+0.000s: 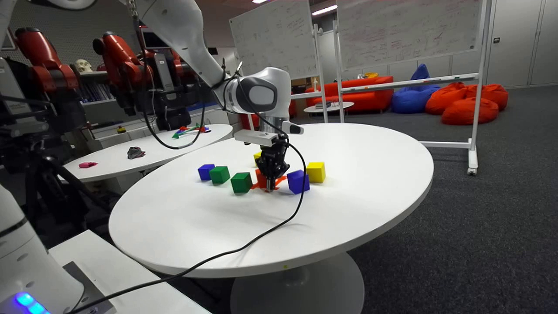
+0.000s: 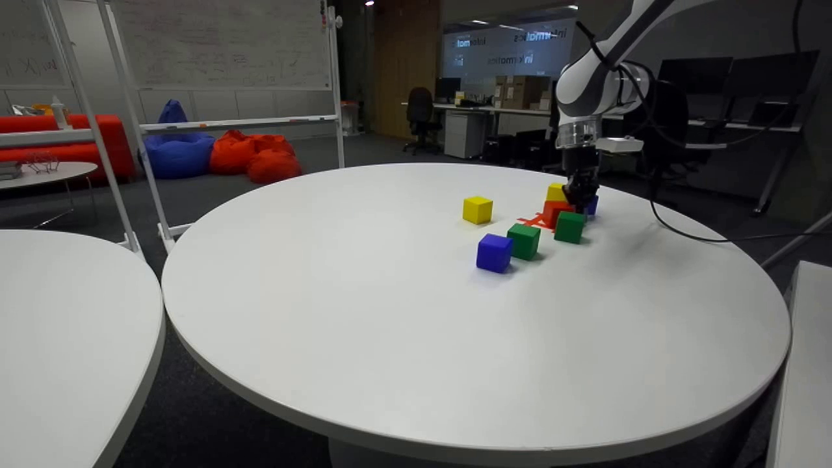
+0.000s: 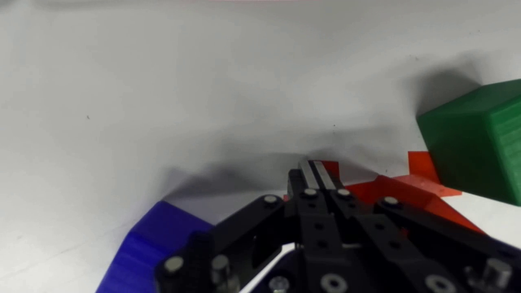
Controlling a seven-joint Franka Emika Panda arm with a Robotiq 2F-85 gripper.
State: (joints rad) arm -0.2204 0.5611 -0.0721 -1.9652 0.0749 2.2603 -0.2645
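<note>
My gripper [image 1: 270, 188] points down at the white table, its two fingers together and nothing between them. In the wrist view the fingertips [image 3: 308, 174] are low beside a red block [image 3: 386, 189], which the gripper partly covers; whether they touch is unclear. Red tape [image 2: 535, 221] marks the table around that block. A blue block [image 3: 154, 244] and a green block [image 3: 468, 142] flank the gripper. A yellow block [image 1: 315, 172] stands close to this blue one. Another yellow block [image 2: 478, 210] is partly hidden behind the gripper in an exterior view.
Farther along the round table [image 2: 364, 338] a second green block [image 2: 524, 241] and a second blue block [image 2: 494, 253] sit close together. A black cable [image 1: 261, 235] hangs from the arm across the table. Another white table [image 1: 174, 150] stands alongside, with whiteboards [image 1: 409, 35] behind.
</note>
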